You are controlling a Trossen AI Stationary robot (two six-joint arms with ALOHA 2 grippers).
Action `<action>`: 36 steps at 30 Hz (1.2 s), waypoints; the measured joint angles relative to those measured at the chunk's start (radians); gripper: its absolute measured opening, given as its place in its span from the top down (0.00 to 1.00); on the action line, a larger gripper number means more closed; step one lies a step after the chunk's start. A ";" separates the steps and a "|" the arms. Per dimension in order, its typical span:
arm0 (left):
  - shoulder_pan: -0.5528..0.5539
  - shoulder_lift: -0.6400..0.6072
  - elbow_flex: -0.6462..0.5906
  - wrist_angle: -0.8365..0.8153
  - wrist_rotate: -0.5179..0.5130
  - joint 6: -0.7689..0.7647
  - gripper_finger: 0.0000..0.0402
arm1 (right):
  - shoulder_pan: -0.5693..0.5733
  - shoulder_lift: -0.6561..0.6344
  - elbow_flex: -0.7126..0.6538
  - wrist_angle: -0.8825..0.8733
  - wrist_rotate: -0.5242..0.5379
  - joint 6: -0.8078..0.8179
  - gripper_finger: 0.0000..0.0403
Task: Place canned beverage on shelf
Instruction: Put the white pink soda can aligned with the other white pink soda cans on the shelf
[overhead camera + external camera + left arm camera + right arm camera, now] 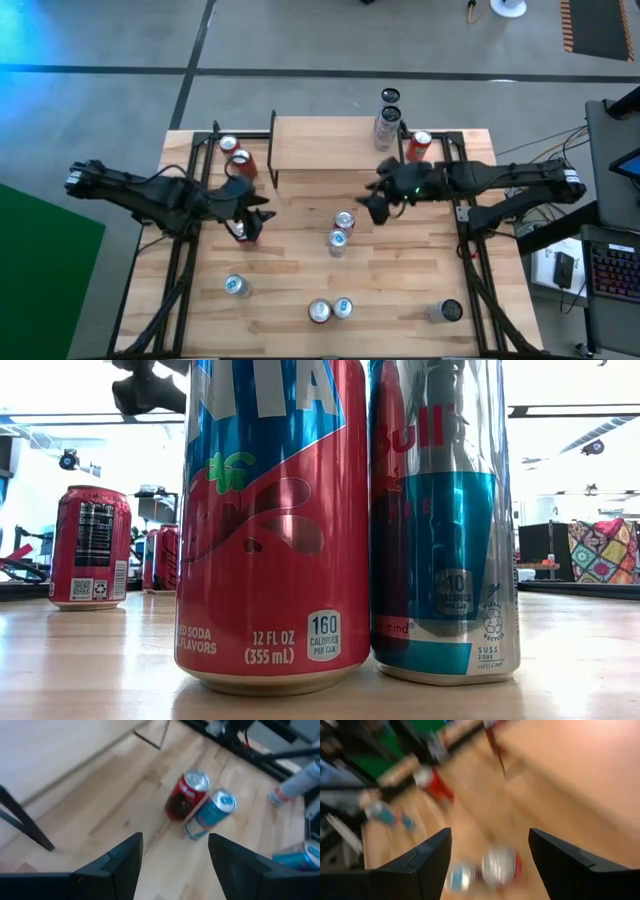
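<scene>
The shelf (330, 143), a light-wood plank on thin black legs, stands at the table's far middle with two tall cans on its top. A red can (345, 220) and a blue can (337, 241) stand upright side by side in the table's middle. They also show in the left wrist view as a red can (187, 795) and a blue can (212, 812). My right gripper (372, 206) is open above and just right of this pair, which shows blurred past its fingers (497, 865). My left gripper (260, 213) is open and empty, left of the pair, beside another red can (245, 232).
Two red cans (235, 152) stand left of the shelf. Two tall cans (387, 115) stand on its right end and a red can (419, 145) stands to its right. Near the front edge are a can (236, 286), a red and blue pair (330, 310) (265, 530), and a dark-topped can (448, 312).
</scene>
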 joint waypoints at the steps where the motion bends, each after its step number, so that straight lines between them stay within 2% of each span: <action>1: -0.003 0.007 -0.001 0.000 0.012 0.000 0.47 | 0.018 0.013 0.023 -0.096 -0.002 0.061 0.37; 5: -0.018 0.031 -0.003 0.005 0.017 0.020 0.47 | 0.083 0.068 0.140 -0.516 -0.042 0.290 0.37; 8: -0.018 0.058 -0.003 0.035 0.013 0.071 0.47 | 0.144 0.101 0.206 -0.679 -0.145 0.345 0.37; 11: -0.019 0.090 -0.003 0.088 0.012 0.072 0.47 | 0.206 0.112 0.239 -0.707 -0.264 0.304 0.37; 15: -0.051 0.141 -0.003 0.154 0.007 0.005 0.47 | 0.264 0.114 0.257 -0.710 -0.300 0.213 0.35; 19: -0.101 0.209 0.008 0.224 -0.051 -0.067 0.47 | 0.276 0.115 0.271 -0.746 -0.359 0.202 0.30; 24: -0.151 0.307 0.067 0.308 -0.119 -0.156 0.47 | 0.327 0.103 0.285 -0.791 -0.360 0.150 0.25; 30: -0.216 0.468 0.248 0.322 -0.232 -0.200 0.47 | 0.434 0.083 0.285 -0.795 -0.362 0.062 0.25; 36: -0.282 0.677 0.506 0.310 -0.363 -0.200 0.47 | 0.576 0.085 0.285 -0.781 -0.358 0.019 0.25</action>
